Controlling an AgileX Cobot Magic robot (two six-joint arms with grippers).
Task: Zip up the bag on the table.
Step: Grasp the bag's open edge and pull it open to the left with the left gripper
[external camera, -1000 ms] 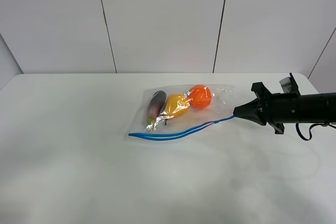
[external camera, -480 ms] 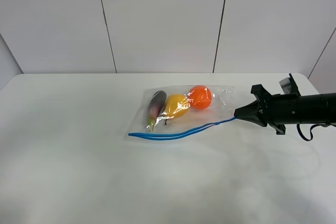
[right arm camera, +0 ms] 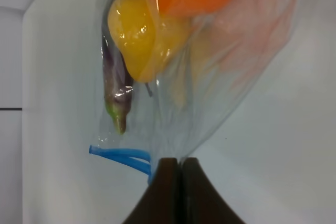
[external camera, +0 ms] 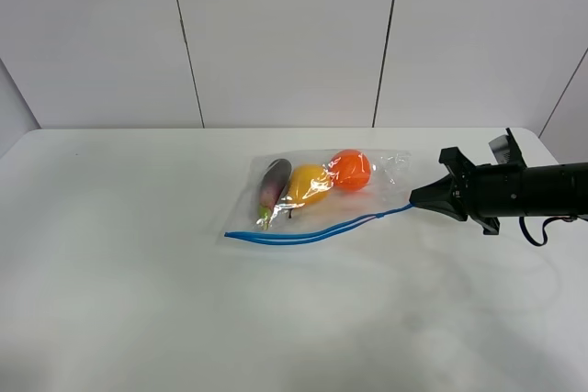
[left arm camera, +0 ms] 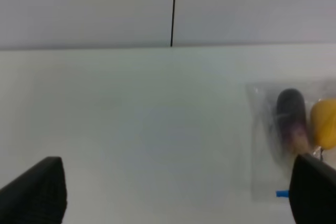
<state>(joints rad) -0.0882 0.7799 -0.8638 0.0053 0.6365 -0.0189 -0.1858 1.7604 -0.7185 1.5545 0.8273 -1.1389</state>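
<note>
- The bag (external camera: pixel 323 183) lies flat on the table (external camera: pixel 138 273), right of centre. It holds an eggplant (external camera: pixel 273 184), a yellow fruit (external camera: pixel 308 184) and an orange (external camera: pixel 350 169).
- Right gripper (external camera: pixel 414 197): jaws pressed together on the right end of the blue zipper strip (external camera: pixel 308 233). The right wrist view shows the tips meeting on blue plastic.
- Left gripper (left arm camera: pixel 176 195): jaws wide apart and holding nothing, over bare table beside the bag's eggplant end.
- Orientation: the long axis follows the strip across the table, left to right, with the right end slightly farther back. The mouth faces the near edge.
- The two blue tracks bow apart mid-length, so the mouth reads as unsealed.
- Judgement: keep the pinched end low and taut, anchor the far corner with the free gripper, then press along the strip in line with it. Pulling sideways would likely drag the bag.
</note>
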